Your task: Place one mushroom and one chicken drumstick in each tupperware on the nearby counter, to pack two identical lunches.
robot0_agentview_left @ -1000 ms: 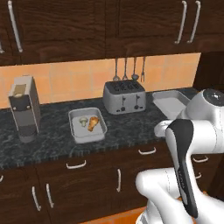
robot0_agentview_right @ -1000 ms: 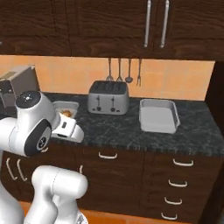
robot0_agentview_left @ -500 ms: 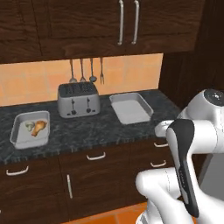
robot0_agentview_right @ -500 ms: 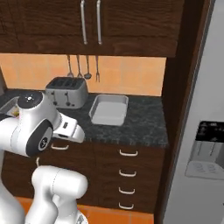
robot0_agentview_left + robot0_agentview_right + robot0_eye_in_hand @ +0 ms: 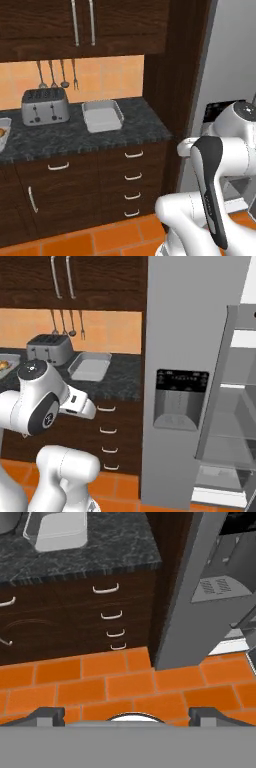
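Note:
An empty light-grey tupperware (image 5: 102, 115) (image 5: 90, 366) (image 5: 56, 531) rests on the dark speckled counter (image 5: 142, 124) to the right of the toaster. At the left edge a second tupperware (image 5: 6, 139) (image 5: 15, 358) is cut off by the frame, with an orange-brown chicken drumstick (image 5: 1, 132) (image 5: 3, 365) lying in it. I cannot make out a mushroom. My gripper (image 5: 129, 717) is open and holds nothing; it hangs over orange floor tiles, well short of the counter.
A silver toaster (image 5: 45, 106) (image 5: 49, 348) stands at the back under hanging utensils (image 5: 55, 75). Dark drawers (image 5: 111, 614) run below the counter. A grey fridge (image 5: 182, 381) stands to the right, its door (image 5: 240, 381) open.
The base has swung right, so the whole scene has slid left and the fridge has come into view. The filled tupperware is now at the frame edge. The gripper stayed open.

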Available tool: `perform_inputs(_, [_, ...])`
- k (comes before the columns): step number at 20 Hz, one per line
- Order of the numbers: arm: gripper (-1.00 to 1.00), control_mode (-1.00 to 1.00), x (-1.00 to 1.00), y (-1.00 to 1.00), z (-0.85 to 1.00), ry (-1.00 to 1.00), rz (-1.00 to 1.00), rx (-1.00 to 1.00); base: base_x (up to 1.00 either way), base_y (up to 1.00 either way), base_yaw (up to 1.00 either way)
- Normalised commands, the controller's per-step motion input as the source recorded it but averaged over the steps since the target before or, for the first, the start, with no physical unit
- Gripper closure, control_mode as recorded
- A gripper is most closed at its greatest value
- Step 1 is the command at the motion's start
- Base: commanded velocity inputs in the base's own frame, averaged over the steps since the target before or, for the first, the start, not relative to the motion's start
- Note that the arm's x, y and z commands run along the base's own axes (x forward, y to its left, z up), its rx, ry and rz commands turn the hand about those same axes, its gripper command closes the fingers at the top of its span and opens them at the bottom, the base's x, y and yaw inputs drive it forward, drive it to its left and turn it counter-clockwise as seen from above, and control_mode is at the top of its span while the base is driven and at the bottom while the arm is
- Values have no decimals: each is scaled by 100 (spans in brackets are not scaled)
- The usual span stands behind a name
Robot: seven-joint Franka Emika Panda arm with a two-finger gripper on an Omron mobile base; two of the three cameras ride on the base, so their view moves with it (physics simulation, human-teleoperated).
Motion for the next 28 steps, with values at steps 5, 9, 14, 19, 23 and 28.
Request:
perform_inputs(5, [-100, 100, 0, 0, 0, 0, 0, 0, 0, -100, 8])
perform_inputs(9, [-100, 100, 0, 0, 0, 0, 0, 0, -4, -99, 2])
perform_inputs(14, [-100, 100, 0, 0, 0, 0, 0, 0, -2, -83, 0])
perform_inputs(19, [-100, 100, 0, 0, 0, 0, 0, 0, 27, -45, -1])
perform_inputs(23, [-100, 100, 0, 0, 0, 0, 0, 0, 42, -37, -15])
perform_inputs(28, [-100, 100, 0, 0, 0, 0, 0, 0, 39, -45, -23])
